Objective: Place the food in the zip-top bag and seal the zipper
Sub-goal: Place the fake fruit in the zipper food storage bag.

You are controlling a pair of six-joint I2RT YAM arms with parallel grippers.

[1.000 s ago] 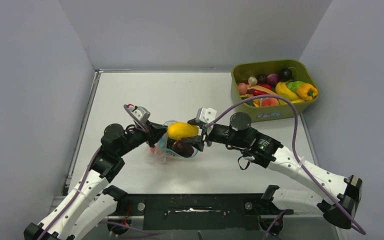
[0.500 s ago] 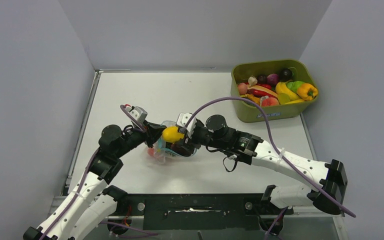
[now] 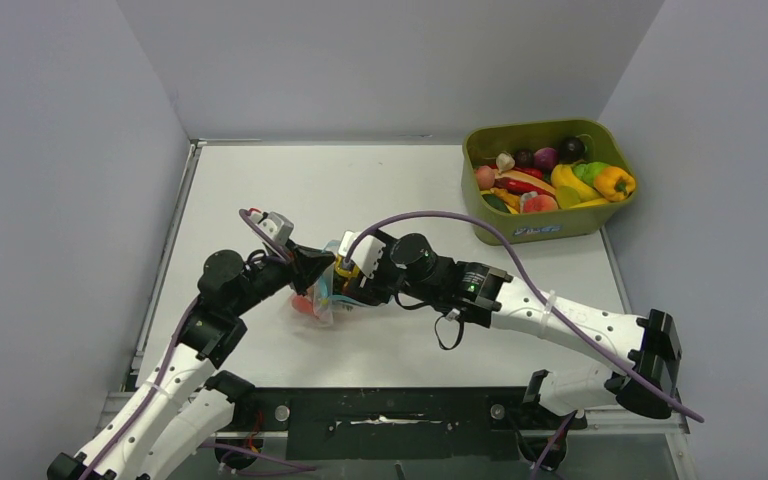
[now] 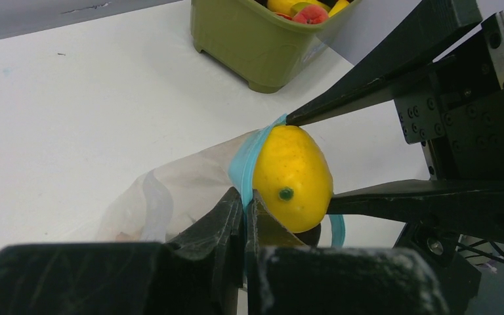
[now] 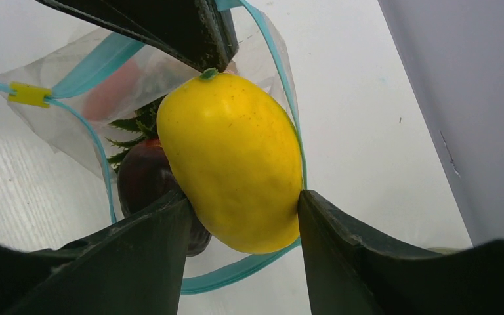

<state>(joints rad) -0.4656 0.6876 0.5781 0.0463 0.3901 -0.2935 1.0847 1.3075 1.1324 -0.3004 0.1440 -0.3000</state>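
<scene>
The clear zip-top bag [image 4: 170,190] lies at mid-table, its teal zipper [image 5: 95,62] strip spread open into a loop. My left gripper [image 4: 244,200] is shut on the zipper edge and holds the mouth up. My right gripper [image 5: 243,203] is shut on a yellow lemon-shaped piece [image 5: 233,157], which sits in the bag's mouth [image 4: 292,177]. Inside the bag I see a dark maroon piece [image 5: 144,177], a green crown [image 5: 134,125] and a red piece [image 5: 108,92]. In the top view the bag [image 3: 320,300] is mostly hidden under both grippers.
An olive-green tub [image 3: 545,225] with several more toy fruits and vegetables stands at the back right; it also shows in the left wrist view [image 4: 256,46]. A yellow slider tab [image 5: 29,94] sits on the zipper. Grey walls enclose the table.
My right gripper has moved down and a little left with the yellow piece, carrying it from above the bag into its open mouth. My left gripper has kept its hold on the zipper edge.
</scene>
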